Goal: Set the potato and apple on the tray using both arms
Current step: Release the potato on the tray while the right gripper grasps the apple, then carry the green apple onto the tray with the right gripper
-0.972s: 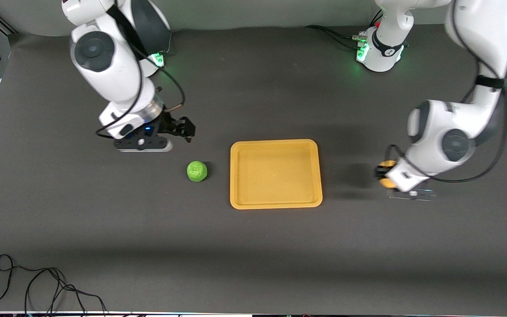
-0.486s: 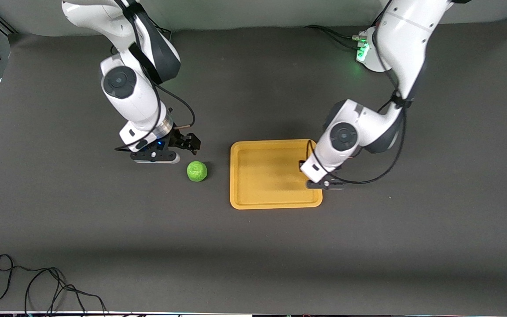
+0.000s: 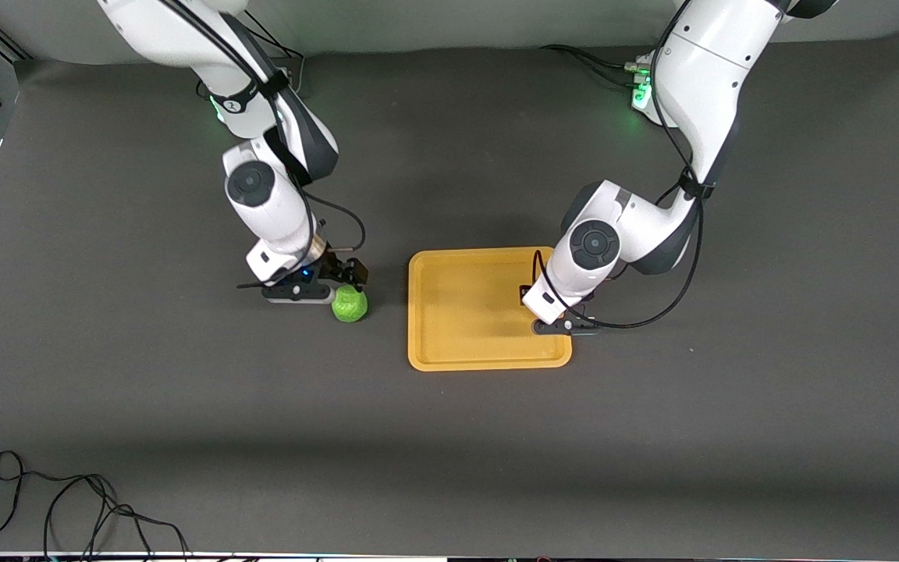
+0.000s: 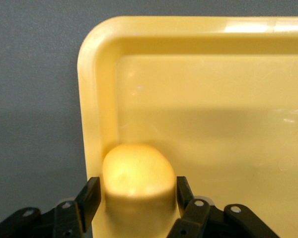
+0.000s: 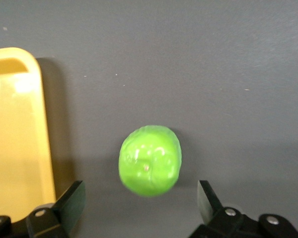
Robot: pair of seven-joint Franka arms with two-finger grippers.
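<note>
Over the tray's point(image 3: 488, 355) end toward the left arm, the left gripper point(image 4: 136, 198) releases the potato point(image 4: 137, 171) just inside the rim. Beside the tray, the apple point(image 3: 349, 304) sits on the table, the right gripper point(image 5: 139, 201) spread wide above it.

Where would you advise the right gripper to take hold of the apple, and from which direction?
Across its widest middle, from straight above. The apple is a small round ball resting on the table beside the tray, clear all round. The right gripper is open over it, so I would lower and close.
</note>
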